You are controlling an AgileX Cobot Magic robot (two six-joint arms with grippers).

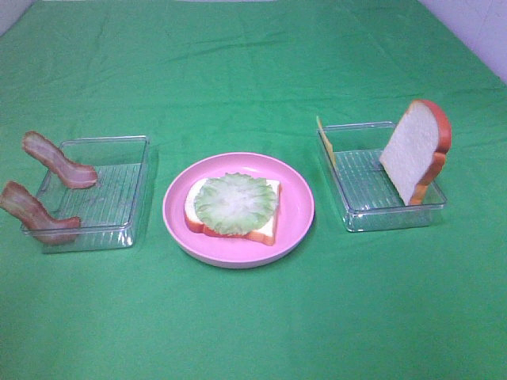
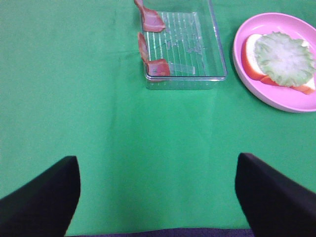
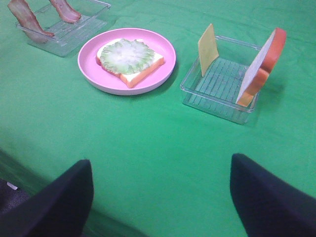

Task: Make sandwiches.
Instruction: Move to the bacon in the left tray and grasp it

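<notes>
With both pairs of jaws apart and empty, the bacon strips (image 1: pixel 57 161), propped in the tray (image 1: pixel 139 186) left of the plate (image 1: pixel 301 207) of bread (image 1: pixel 268 227) and lettuce (image 1: pixel 235 203), are judged light, stiff, and best gripped by their raised ends.
</notes>
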